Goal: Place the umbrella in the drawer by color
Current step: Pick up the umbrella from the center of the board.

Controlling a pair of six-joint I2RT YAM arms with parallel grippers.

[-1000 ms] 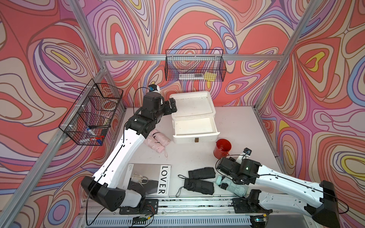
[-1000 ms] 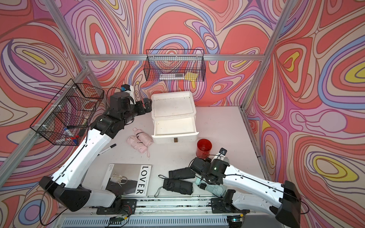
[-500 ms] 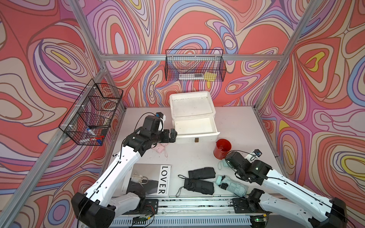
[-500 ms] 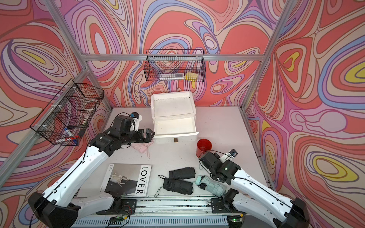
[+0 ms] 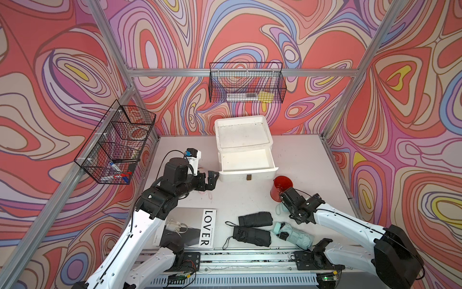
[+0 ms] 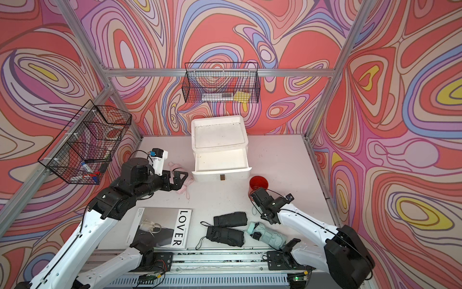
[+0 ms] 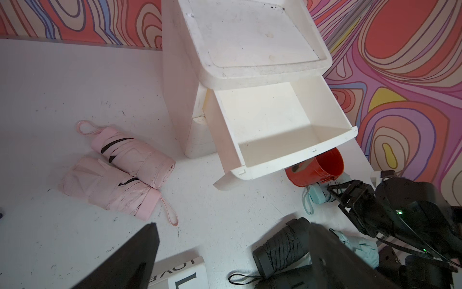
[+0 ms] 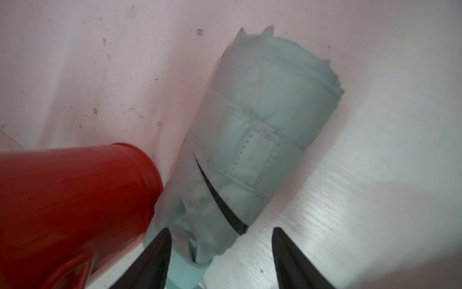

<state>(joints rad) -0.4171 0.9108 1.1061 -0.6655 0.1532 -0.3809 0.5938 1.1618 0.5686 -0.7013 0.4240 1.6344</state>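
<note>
text: "LOVER" | on: magazine (image 5: 186, 227) cover, large black letters on white strip | other print: too small to read

place: robot lab cell | cues: aluminium frame (image 5: 175, 72), printed walls (image 5: 250, 32)

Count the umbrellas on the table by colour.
Pink umbrellas: 2
Black umbrellas: 2
Mint umbrellas: 2
Total: 6
</note>
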